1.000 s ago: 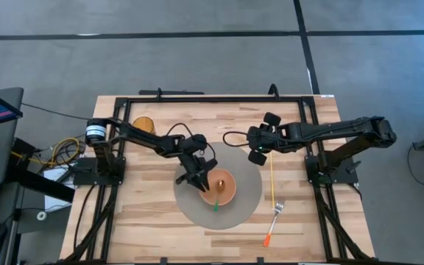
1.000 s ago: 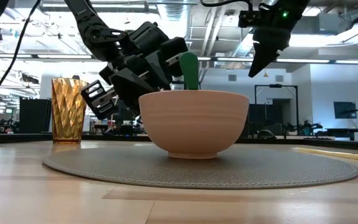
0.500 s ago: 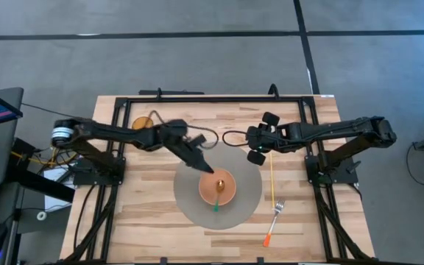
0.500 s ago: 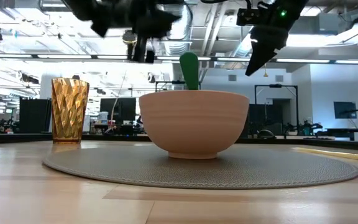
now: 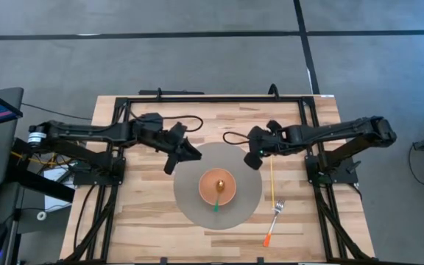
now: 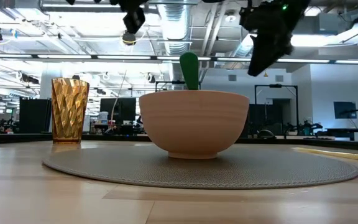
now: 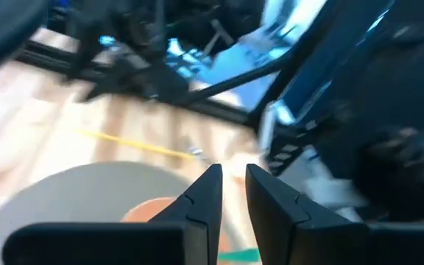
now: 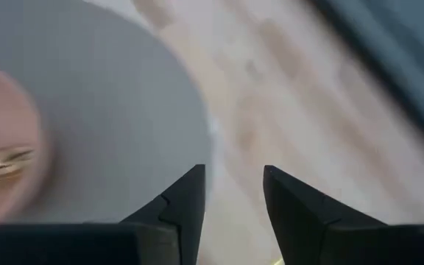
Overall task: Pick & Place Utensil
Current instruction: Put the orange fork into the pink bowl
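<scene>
A tan bowl (image 5: 217, 186) stands on a round grey mat (image 5: 190, 200). A spoon with a gold head and a green handle (image 5: 216, 206) leans in the bowl, and the handle sticks up over the rim (image 6: 189, 71). My left gripper (image 5: 180, 152) hovers off the mat's far left edge, touching nothing, its fingers a narrow gap apart (image 7: 232, 184). My right gripper (image 5: 254, 157) is open and empty above the mat's far right edge (image 8: 232, 180). A fork with an orange handle (image 5: 273, 221) lies on the table to the right of the mat.
An amber ribbed cup (image 6: 69, 111) stands near the table's far left corner, partly under my left arm in the high view. A thin yellow stick (image 5: 271, 180) lies along the mat's right side. A black frame (image 5: 219, 98) borders the table.
My left gripper has risen from beside the bowl and drawn back toward the table's far left, off the mat. The spoon has stayed in the bowl. My right gripper has tipped downward and shifted slightly toward the mat's edge.
</scene>
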`<act>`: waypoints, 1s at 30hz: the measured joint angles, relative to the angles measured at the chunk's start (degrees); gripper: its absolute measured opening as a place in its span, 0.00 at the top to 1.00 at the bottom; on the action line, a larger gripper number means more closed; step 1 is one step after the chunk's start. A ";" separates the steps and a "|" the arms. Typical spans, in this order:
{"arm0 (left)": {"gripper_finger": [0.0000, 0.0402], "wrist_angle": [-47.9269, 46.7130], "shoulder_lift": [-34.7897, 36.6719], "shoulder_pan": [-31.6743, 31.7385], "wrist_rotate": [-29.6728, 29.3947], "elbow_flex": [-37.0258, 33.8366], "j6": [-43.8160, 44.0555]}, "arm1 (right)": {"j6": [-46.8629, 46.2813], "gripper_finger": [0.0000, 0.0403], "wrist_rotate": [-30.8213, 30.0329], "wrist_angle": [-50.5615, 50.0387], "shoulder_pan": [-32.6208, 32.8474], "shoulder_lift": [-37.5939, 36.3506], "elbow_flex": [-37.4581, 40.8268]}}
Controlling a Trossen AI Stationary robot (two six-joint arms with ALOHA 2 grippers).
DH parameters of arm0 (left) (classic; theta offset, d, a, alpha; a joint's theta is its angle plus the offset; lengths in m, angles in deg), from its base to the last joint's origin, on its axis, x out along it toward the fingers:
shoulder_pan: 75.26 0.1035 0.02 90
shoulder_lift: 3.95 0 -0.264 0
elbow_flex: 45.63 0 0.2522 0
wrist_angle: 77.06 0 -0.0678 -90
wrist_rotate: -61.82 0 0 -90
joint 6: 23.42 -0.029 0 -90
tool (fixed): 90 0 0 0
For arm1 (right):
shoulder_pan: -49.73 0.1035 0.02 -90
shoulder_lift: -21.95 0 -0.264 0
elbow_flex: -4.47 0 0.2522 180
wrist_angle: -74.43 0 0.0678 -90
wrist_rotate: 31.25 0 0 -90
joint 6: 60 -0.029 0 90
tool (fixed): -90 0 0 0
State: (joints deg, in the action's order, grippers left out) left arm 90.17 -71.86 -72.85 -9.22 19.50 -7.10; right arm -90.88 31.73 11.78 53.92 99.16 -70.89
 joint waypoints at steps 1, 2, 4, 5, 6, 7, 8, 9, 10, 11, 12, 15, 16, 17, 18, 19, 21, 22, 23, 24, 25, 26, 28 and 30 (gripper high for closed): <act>0.85 -1.83 0.25 0.00 -1.23 0.00 -1.62 | -3.85 0.67 1.62 -1.29 0.90 0.00 0.00; 0.85 -3.17 0.33 0.00 -1.96 0.00 -3.14 | -7.63 0.67 3.59 -2.74 1.88 0.00 0.00; 0.86 -4.07 0.37 0.00 -2.67 -0.01 -5.44 | -14.83 0.67 7.84 -5.12 4.12 0.00 0.00; 0.86 -4.02 0.40 0.00 -2.70 -0.02 -6.12 | -18.79 0.67 10.16 -6.34 5.44 0.00 0.00; 0.87 -3.94 0.45 0.00 -2.69 -0.02 -6.84 | -22.77 0.67 12.74 -7.43 6.71 0.00 0.00; 0.87 -3.97 0.49 0.00 -2.69 -0.02 -7.43 | -26.84 0.67 15.27 -8.39 8.03 0.00 0.00; 0.87 -3.98 0.49 0.00 -2.69 -0.02 -8.08 | -30.61 0.67 17.55 -9.37 9.47 0.00 0.00; 0.87 -4.03 0.49 0.00 -2.69 -0.02 -8.56 | -34.42 0.67 19.63 -10.39 10.91 0.00 0.00; 0.87 -4.00 0.49 0.00 -2.69 -0.02 -8.96 | -38.28 0.67 21.37 -11.37 12.46 0.00 0.00; 0.87 -4.00 0.49 0.00 -2.69 -0.02 -9.51 | -42.16 0.67 22.69 -12.21 14.14 0.00 0.00; 0.87 -4.02 0.49 0.00 -2.69 -0.02 -9.96 | -46.22 0.67 23.42 -12.82 15.90 0.00 0.00; 0.87 -4.04 0.49 0.00 -2.69 -0.02 -10.11 | -57.70 0.67 23.15 -13.47 21.49 0.00 0.00; 0.87 -4.06 0.49 0.00 -2.69 -0.02 -10.11 | -61.24 0.67 22.27 -13.51 23.40 0.00 0.00; 0.87 -4.06 0.49 0.00 -2.69 -0.02 -10.11 | -64.81 0.67 21.25 -13.47 25.32 0.01 0.00; 0.87 -4.06 0.49 0.00 -2.69 -0.02 -10.13 | -68.28 0.67 20.15 -13.39 27.19 0.39 0.00; 0.87 -4.06 0.49 0.00 -2.69 -0.02 -10.13 | -71.83 0.67 19.19 -13.06 28.93 1.00 -0.04; 0.87 -4.10 0.49 0.00 -2.71 -0.02 -10.14 | -78.78 0.67 18.35 -12.70 32.42 2.71 -0.04; 0.87 -4.09 0.49 0.00 -2.90 -0.02 -10.44 | -82.22 0.67 18.37 -12.25 33.89 3.75 -0.04; 0.87 -4.07 0.49 0.00 -3.36 -0.02 -11.14 | -85.38 0.67 18.78 -11.37 35.05 4.83 -0.04; 0.87 -4.06 0.49 0.00 -4.04 -0.02 -11.82 | -88.24 0.67 19.98 -10.48 36.15 6.12 -0.04; 0.87 -4.05 0.49 -0.02 -5.19 -0.02 -12.42 | -90.72 0.67 21.25 -9.83 37.06 7.37 -0.04; 0.87 -3.98 0.49 -0.02 -6.70 -0.02 -12.86 | -92.84 0.67 22.27 -8.95 37.79 8.54 -0.02; 0.87 -3.90 0.49 0.14 -9.97 -0.02 -13.08 | -96.08 0.67 22.97 -5.42 38.87 10.57 -0.02; 0.87 -3.21 0.49 0.56 -12.90 -0.02 -13.10 | -98.26 0.67 22.77 -1.02 39.79 12.74 -0.04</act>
State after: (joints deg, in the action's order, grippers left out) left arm 86.96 -71.37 -72.28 -22.12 19.48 -20.20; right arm -189.14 54.50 10.76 93.70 111.90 -70.93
